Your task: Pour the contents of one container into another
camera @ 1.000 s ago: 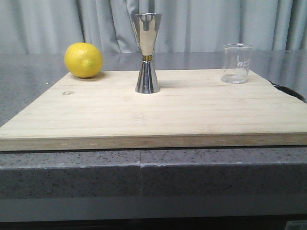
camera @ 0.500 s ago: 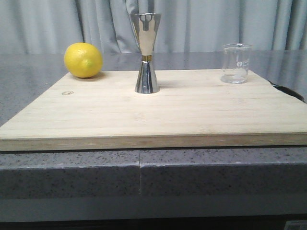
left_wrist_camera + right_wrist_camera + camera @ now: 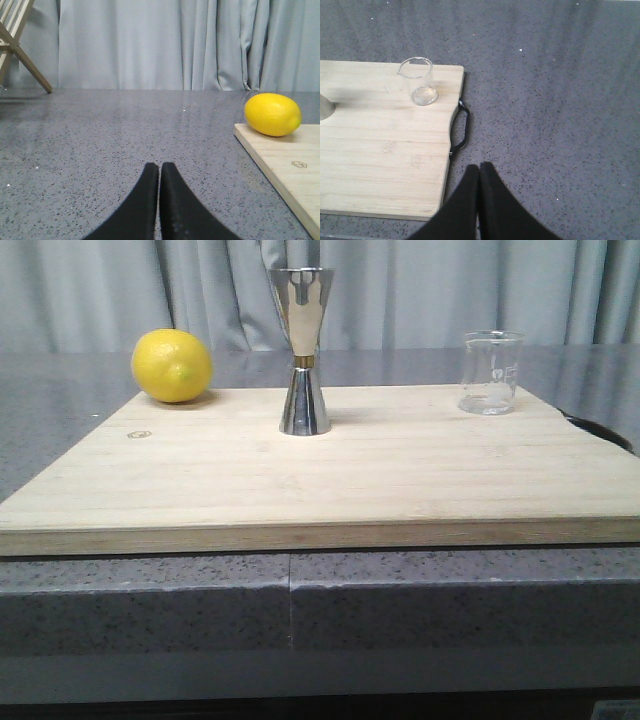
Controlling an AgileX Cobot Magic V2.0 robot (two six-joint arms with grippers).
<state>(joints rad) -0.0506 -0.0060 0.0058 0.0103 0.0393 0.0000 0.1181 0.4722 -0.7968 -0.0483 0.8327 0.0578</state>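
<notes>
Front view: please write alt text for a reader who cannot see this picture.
A wooden cutting board on a grey stone counter holds three things near its far edge: a lemon at the left, a steel hourglass-shaped measuring cup standing upright in the middle, and a small clear glass beaker at the right. Grey curtains hang behind; no robot arm shows.

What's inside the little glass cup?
The glass beaker on the wooden board looks empty: you see straight through to its bottom. A thin film of clear liquid cannot be ruled out.

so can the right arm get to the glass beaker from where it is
Probably yes: the right claw is shut, over the counter beside the board, and nothing stands between it and the beaker. It must open first.
</notes>
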